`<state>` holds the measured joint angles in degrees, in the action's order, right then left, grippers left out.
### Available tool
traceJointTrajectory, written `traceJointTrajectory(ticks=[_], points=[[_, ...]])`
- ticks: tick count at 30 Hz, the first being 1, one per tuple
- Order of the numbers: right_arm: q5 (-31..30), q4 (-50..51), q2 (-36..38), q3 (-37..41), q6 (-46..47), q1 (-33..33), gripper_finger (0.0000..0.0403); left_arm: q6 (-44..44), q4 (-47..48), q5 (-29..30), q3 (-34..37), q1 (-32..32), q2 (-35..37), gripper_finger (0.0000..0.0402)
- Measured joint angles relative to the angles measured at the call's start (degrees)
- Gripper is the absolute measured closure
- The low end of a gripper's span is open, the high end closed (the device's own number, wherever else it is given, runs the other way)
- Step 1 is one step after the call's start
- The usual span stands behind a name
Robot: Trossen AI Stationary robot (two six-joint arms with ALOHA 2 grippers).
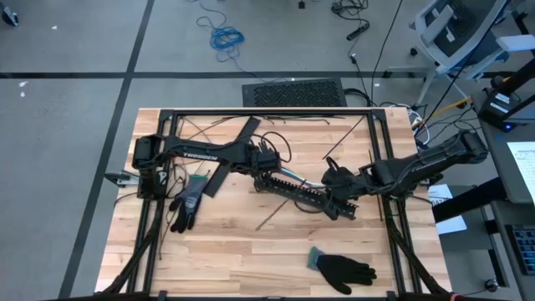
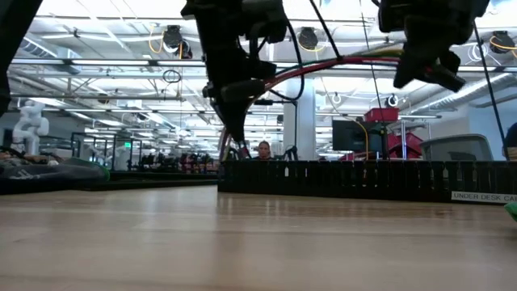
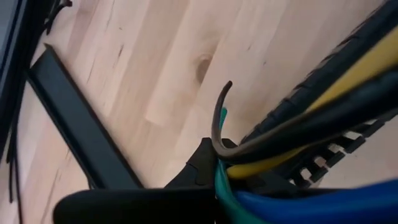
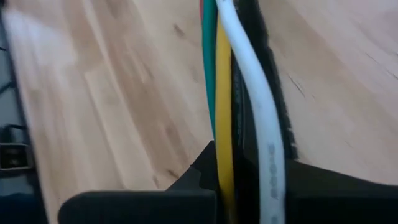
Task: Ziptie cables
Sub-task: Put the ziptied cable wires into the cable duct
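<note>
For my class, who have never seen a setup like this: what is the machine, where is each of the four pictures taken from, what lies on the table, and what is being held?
This is a robot with two dark arms working at a wooden table. One picture looks straight down from above, one looks level across the table top into the room behind, and two come from small cameras on the arms' wrists.

On the table lie a black slotted strip, two dark gloves, one by the left arm and one near the front edge, a flat black bar and some thin black strands.

The left hand and the right hand are each shut on the cables, a bundle of coloured wires. The level view shows the bundle stretched between the two hands, lifted above the strip.
</note>
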<state>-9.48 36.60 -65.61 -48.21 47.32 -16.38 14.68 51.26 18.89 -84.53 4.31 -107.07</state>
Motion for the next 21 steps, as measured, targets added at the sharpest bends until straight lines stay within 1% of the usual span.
traceJointTrajectory(ticks=[6, 11, 21], points=[[0.78, 3.66, -1.83, 0.00, 0.09, 0.01, 0.0403, -0.04, -0.94, -2.22, 0.00, -0.35, -0.72, 0.0394], [0.95, 5.99, -3.69, 0.00, 0.74, -1.53, 0.0403, -0.54, -1.74, -4.11, 0.00, -1.11, -1.30, 0.0394], [0.38, 8.35, -9.16, 0.02, 3.26, -3.22, 0.0403, -1.68, -2.56, -5.40, 0.00, -2.25, -4.13, 0.0394]])
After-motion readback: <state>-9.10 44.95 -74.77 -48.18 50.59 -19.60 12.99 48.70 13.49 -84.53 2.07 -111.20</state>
